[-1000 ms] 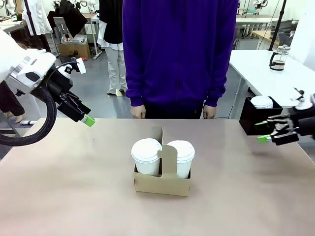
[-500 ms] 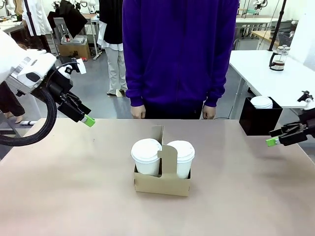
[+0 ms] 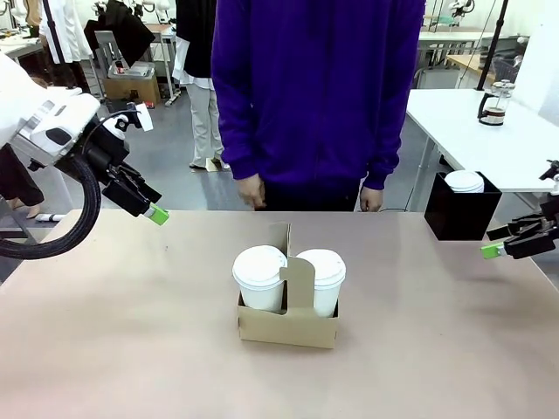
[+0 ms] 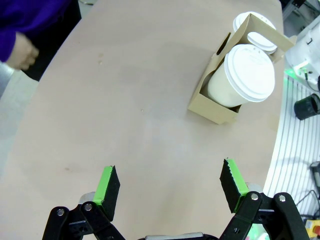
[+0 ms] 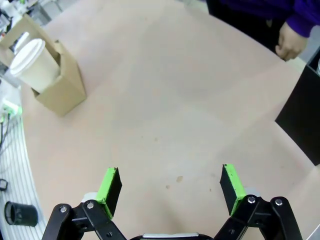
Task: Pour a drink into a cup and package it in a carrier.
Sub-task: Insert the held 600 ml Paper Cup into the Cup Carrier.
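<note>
Fingers (image 4: pixel 107 185) wide on both arms, empty; carrier (image 3: pixel 288 323) with lidded cups (image 3: pixel 259 278) upright mid-surface, nearer left gripper (image 3: pixel 155 214).

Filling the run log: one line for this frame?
carrier: mid-table, two lidded cups in slots | left gripper: jaws open, empty | right gripper: jaws open, empty

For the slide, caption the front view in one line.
Two lidded cups sit in the carrier mid-table, both open grippers, left and right, held off to the sides.
</note>
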You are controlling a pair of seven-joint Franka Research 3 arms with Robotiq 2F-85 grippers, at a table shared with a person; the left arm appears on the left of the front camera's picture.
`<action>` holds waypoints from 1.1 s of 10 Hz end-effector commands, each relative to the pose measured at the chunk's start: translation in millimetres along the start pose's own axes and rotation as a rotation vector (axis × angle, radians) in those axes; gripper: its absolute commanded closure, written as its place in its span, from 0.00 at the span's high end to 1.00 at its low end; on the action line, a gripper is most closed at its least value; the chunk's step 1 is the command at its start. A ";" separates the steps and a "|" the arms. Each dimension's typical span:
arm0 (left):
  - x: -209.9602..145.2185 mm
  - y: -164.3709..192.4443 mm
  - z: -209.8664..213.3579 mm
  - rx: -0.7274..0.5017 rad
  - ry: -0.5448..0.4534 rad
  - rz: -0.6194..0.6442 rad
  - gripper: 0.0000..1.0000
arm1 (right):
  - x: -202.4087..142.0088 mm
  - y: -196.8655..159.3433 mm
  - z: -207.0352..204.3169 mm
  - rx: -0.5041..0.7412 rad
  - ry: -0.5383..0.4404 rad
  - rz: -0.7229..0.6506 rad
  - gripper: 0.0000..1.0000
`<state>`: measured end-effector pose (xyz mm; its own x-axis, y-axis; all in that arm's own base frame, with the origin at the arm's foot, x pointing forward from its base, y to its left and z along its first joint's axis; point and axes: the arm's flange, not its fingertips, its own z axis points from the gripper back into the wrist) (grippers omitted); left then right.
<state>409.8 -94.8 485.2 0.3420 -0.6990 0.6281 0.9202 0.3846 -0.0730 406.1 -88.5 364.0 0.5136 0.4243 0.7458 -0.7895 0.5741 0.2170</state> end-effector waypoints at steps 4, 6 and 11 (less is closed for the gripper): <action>0.8 0.2 -0.1 -0.009 0.001 0.007 1.00 | 0.2 -0.2 -1.6 -0.009 -0.023 0.022 1.00; 0.8 0.2 -0.1 -0.009 0.001 0.007 1.00 | 0.2 -0.2 -1.6 -0.009 -0.023 0.022 1.00; 0.8 0.2 -0.1 -0.009 0.001 0.007 1.00 | 0.2 -0.2 -1.6 -0.009 -0.023 0.022 1.00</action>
<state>409.8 -94.8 485.2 0.3420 -0.6990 0.6281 0.9202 0.3846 -0.0730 406.2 -87.9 364.0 0.5129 0.4250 0.7459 -0.7903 0.5730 0.2169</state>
